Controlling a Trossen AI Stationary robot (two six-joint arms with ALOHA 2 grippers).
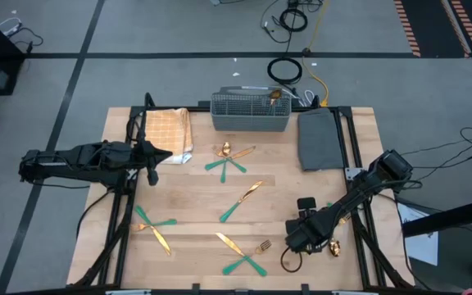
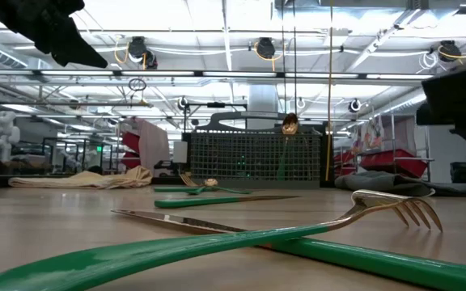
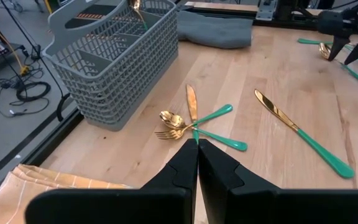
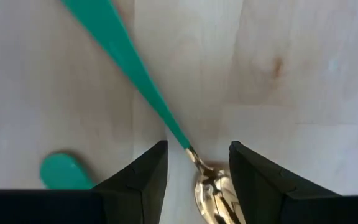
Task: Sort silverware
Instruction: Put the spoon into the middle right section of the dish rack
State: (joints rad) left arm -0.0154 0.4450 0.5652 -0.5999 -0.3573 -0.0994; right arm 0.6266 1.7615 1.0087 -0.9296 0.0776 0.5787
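Silverware with gold heads and teal handles lies in small crossed groups on the wooden table (image 1: 187,197): one near the basket (image 1: 229,157), one at near left (image 1: 154,227), one at the near edge (image 1: 244,254). A knife lies alone at mid-table. My right gripper (image 4: 197,180) points down, open, at the near right. Its fingers stand on either side of a spoon's neck (image 4: 191,152), just above the gold bowl (image 4: 215,198), without touching it. A second teal handle end (image 4: 64,171) lies beside it. My left gripper (image 3: 197,163) waits shut above the table's left side.
A grey slotted basket (image 1: 250,112) stands at the far edge with one spoon (image 1: 274,94) upright in it. A folded grey cloth (image 1: 318,139) lies to its right and a tan checked cloth (image 1: 169,135) to its left. A fork (image 2: 395,208) lies close to the low camera.
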